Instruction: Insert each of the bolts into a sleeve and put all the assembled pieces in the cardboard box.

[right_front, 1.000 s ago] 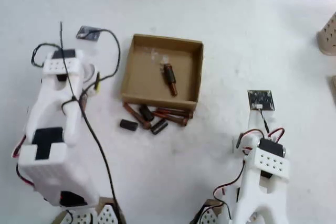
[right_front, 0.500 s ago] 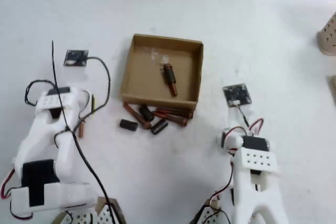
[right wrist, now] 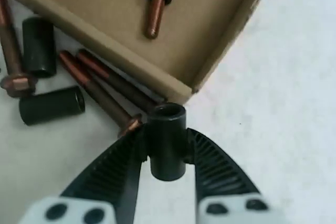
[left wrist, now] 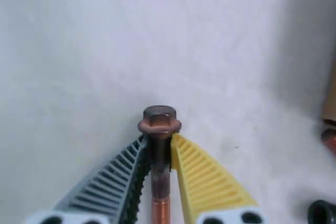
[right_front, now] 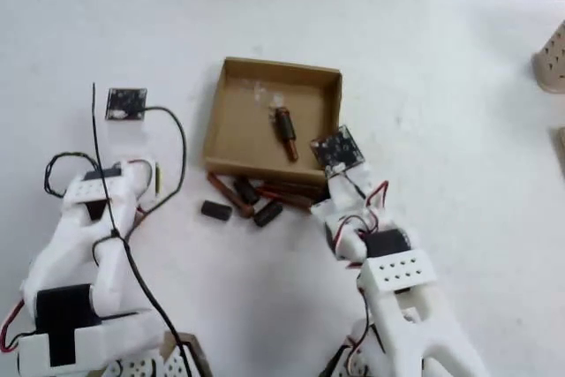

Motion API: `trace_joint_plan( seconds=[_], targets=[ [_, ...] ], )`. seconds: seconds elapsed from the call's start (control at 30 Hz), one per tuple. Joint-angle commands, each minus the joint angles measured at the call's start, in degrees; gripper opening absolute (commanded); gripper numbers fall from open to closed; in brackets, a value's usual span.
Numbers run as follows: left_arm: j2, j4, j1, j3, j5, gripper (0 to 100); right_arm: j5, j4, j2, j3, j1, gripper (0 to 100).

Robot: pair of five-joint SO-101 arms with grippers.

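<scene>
Copper bolt [left wrist: 159,123] clenched in left gripper [left wrist: 159,144]; black sleeve [right wrist: 166,156] in right gripper [right wrist: 166,139], 5 o'clock of cardboard box [right_front: 281,66]. Align axes before pushing.

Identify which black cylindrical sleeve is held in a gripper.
The black cylindrical sleeve clamped in the right gripper; three others lie loose on the white table beside the brown cardboard box.

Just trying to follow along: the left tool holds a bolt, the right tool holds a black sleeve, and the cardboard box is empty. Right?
No. The cardboard box is not empty: the high view shows one assembled piece lying in it. The left tool does hold a bolt and the right tool a black sleeve.
</scene>
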Motion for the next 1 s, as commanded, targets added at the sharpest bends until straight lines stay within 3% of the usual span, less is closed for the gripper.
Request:
trace_joint_plan(
  seconds=[0.0,0.3,0.5,0.83,0.97],
  targets=[
    [-2.8,-2.7,-0.5,-0.4,0.4,2,-3.3,-4.6,-1.5,-0.8,-3.7,1.7],
    [-2.8,-2.8,-0.7,-0.4,0.2,2,-3.8,-13.7,-1.5,-0.4,-11.7,1.7],
    [-2.8,-2.8,-0.7,-0.4,0.1,2,-16.4,-21.6,-1.3,0.9,-12.5,1.7],
    [-2.8,-2.8,-0.7,-0.4,0.1,2,-17.1,-56.9,-1.0,18.0,-18.0,1.7],
    [-2.8,-2.8,-0.7,-0.4,0.1,2,-17.1,-66.2,-1.0,22.0,-19.9,1.7]
  ],
)
